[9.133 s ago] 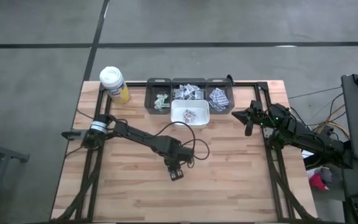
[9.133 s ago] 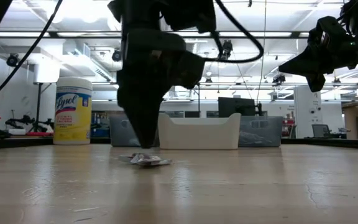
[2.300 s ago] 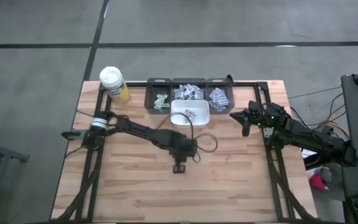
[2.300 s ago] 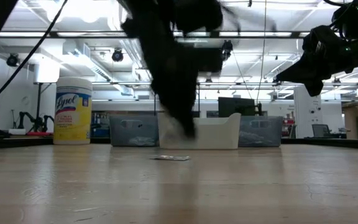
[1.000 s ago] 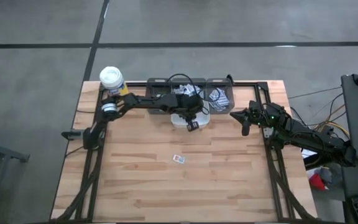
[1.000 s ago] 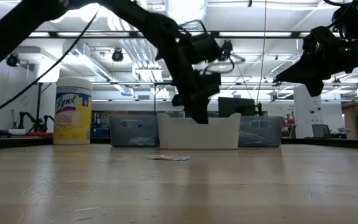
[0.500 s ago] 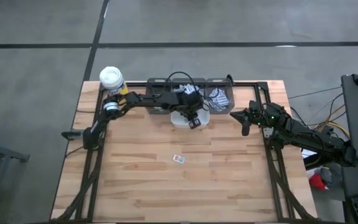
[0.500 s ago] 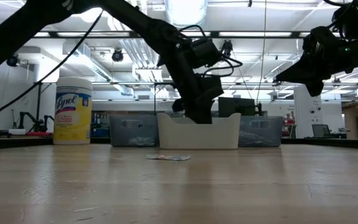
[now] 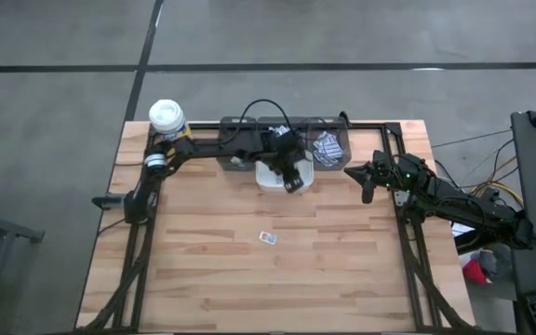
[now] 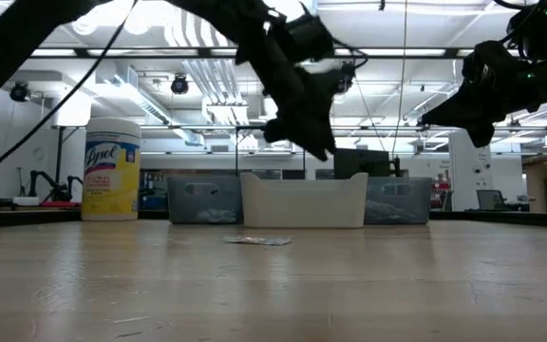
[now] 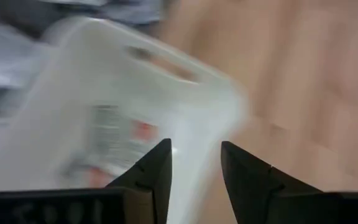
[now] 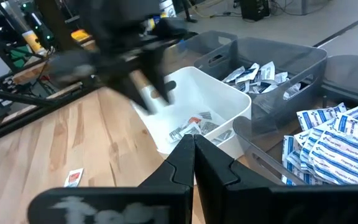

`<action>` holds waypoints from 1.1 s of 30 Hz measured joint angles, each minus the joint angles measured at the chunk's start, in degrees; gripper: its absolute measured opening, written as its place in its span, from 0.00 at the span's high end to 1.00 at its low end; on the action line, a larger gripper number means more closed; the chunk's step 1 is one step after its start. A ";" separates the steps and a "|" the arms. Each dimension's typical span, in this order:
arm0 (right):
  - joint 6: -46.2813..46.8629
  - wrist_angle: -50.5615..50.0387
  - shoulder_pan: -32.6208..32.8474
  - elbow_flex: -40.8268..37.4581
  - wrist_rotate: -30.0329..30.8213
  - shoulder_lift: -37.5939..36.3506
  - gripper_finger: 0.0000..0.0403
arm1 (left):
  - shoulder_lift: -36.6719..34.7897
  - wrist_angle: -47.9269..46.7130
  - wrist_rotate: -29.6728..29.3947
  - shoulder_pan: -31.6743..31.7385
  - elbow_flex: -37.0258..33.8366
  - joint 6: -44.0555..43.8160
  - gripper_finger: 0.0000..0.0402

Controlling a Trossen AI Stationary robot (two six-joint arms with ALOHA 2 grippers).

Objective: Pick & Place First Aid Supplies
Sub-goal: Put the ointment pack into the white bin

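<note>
My left gripper (image 9: 293, 182) hangs open above the white bin (image 9: 274, 177), with nothing between its fingers (image 11: 194, 158). Some first aid packets (image 12: 194, 127) lie on the bin's floor. One more packet (image 9: 267, 237) lies flat on the bare wood near the table's middle, also seen low in the low view (image 10: 259, 240). My right gripper (image 9: 352, 172) waits shut at the table's right side, off the table and pointing toward the bins (image 12: 193, 146).
Three grey bins (image 9: 282, 132) holding packets stand in a row at the far edge behind the white bin; the right one holds blue-printed packets (image 12: 328, 146). A yellow bottle with a white lid (image 9: 170, 126) stands at the far left corner. Bare wood lies toward the near edge.
My left gripper has risen from inside the white bin to a place a little above its rim, and its wrist has turned somewhat. The packet on the wood has stayed where it was.
</note>
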 joint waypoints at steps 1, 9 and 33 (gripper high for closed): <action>-0.14 0.00 0.01 0.00 -0.03 0.00 0.98 | -0.70 -0.33 2.42 -0.79 -0.16 -0.20 0.67; -1.63 -0.02 0.01 0.01 -0.02 -0.02 0.98 | -1.87 -9.49 7.22 -13.07 -0.85 12.76 0.67; -1.81 -0.02 0.01 0.02 -0.02 -0.02 0.98 | -1.76 -5.51 -5.47 -23.43 -14.10 11.72 0.67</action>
